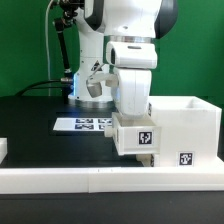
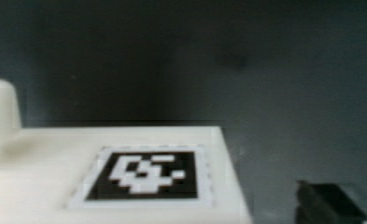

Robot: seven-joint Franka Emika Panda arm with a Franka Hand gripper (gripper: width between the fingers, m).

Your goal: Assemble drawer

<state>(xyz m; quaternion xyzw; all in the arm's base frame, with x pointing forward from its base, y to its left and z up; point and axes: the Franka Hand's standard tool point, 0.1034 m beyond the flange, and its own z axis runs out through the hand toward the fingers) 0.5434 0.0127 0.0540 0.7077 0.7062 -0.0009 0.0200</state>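
A small white drawer part (image 1: 134, 137) with a black-and-white tag sticks out above the table, from the exterior view's left side of the larger white open drawer box (image 1: 186, 125). My gripper (image 1: 133, 108) hangs straight down over the small part; its fingertips are hidden inside the part. In the wrist view the tagged white part (image 2: 153, 170) fills the near field. One dark finger (image 2: 340, 203) shows beside it with a strip of dark table between them. The other finger is out of view. The jaws stand about half open and hold nothing.
The marker board (image 1: 85, 124) lies on the black table behind the part. A long white rail (image 1: 100, 180) runs along the front edge. A white piece (image 1: 3, 150) sits at the exterior view's far left. The robot base stands at the back.
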